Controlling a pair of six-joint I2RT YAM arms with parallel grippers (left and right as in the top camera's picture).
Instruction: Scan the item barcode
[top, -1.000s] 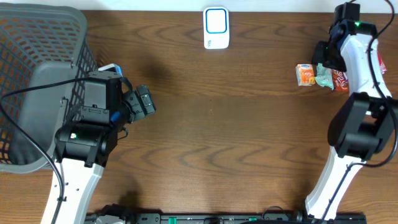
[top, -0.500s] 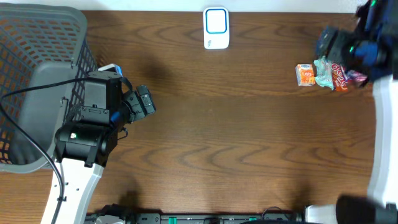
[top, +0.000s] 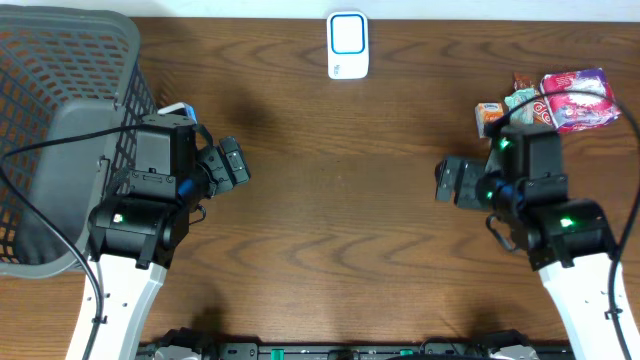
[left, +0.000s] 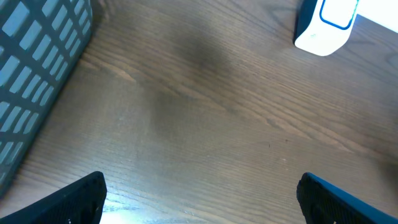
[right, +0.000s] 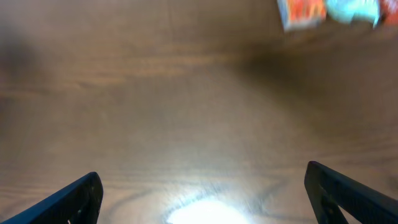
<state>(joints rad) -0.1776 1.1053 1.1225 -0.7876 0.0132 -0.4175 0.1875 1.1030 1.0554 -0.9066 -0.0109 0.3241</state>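
The right gripper (top: 447, 182) hangs over bare table (top: 340, 230) with its jaws spread wide and nothing in them. In its wrist view, which is blurred, the two fingers (right: 68, 202) sit at the lower corners with only wood grain between them. The orange packet (top: 489, 118) lies on the table beyond this gripper, farther out and a little to its right, well clear of the fingers. A teal packet (top: 517, 100) touches its far side, and a pink packet (top: 575, 98) lies just past that, farther to the right. Whether a barcode faces up on any of them cannot be told.

The left gripper (top: 236, 165) is also wide open and empty over bare wood. The scanner (top: 347, 45) stands ahead of it and to its right, well apart, near the far table edge. The basket (top: 60, 60) is close on its left, and in the left wrist view the basket's grid wall fills the upper left corner.
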